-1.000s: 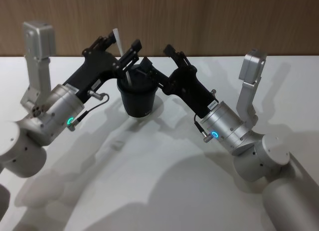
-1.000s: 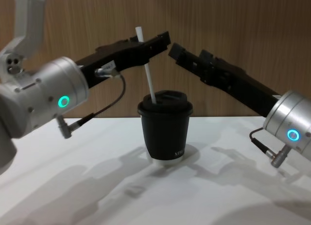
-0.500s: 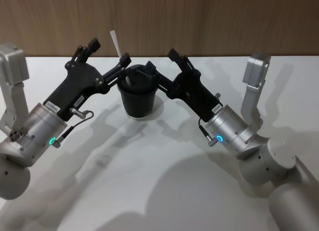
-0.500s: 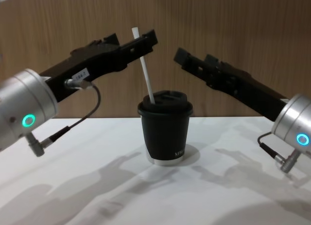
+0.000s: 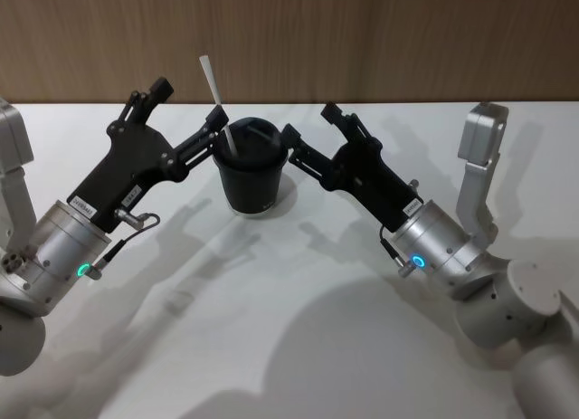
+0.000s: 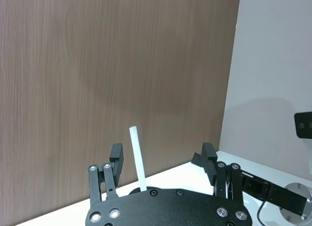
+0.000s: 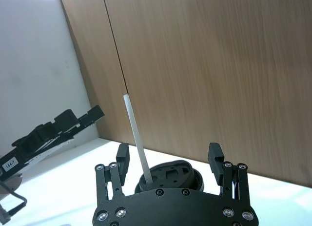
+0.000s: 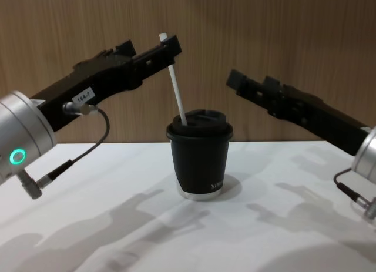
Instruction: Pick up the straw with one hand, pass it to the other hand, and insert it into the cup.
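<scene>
Currently the cup [image 8: 201, 160] stands mid-tabletop toward the far edge, with the straw [image 8: 175, 79] seated through its lid, leaning left. Left hand [image 5: 185, 116] and right hand [image 5: 309, 129] flank it, both wide open, empty. Insertion appears complete; next, retract both hands clear.

1. The head view looks down from above on the white table [image 5: 298, 328], the wood wall along the top of the frame.
2. The chest view sits lower, facing level across the table, the cup [image 8: 201, 156] at centre.
3. Each wrist view looks out along its own hand toward the wall, close in.
4. All four share the cup and the straw [image 5: 217, 102].
</scene>
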